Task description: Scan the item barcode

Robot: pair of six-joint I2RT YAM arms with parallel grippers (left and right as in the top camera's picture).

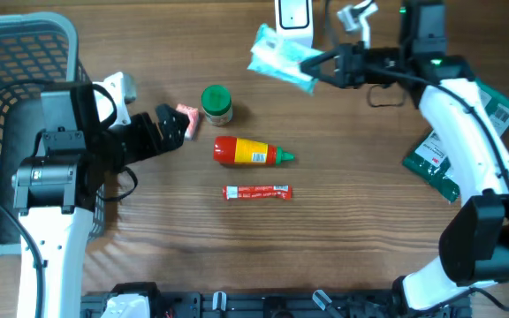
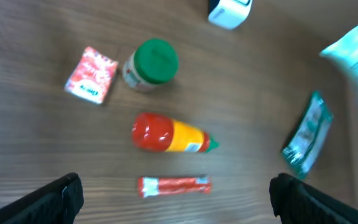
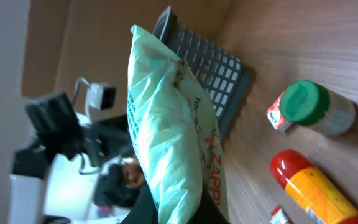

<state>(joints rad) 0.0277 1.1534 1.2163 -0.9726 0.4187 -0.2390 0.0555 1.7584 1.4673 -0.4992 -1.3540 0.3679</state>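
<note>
Wood-grain counter (image 1: 352,230). A dark mesh basket (image 1: 7,53) fills its far left corner. At the far edge, the right gripper (image 1: 312,66) pinches a pale pouch (image 1: 277,55) just beside the white scanner (image 1: 293,18). The left gripper (image 1: 173,126) is spread beside the basket. Mid-counter are a green-lidded jar (image 1: 216,103), upright, and a bottle (image 1: 250,152) on its side.

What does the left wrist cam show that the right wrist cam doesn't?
Only left wrist: the dark green pouch. Only right wrist: the grey mesh basket. Both: the pale teal bag, the green-lidded jar, the red-and-yellow bottle and the small red packet.
</note>
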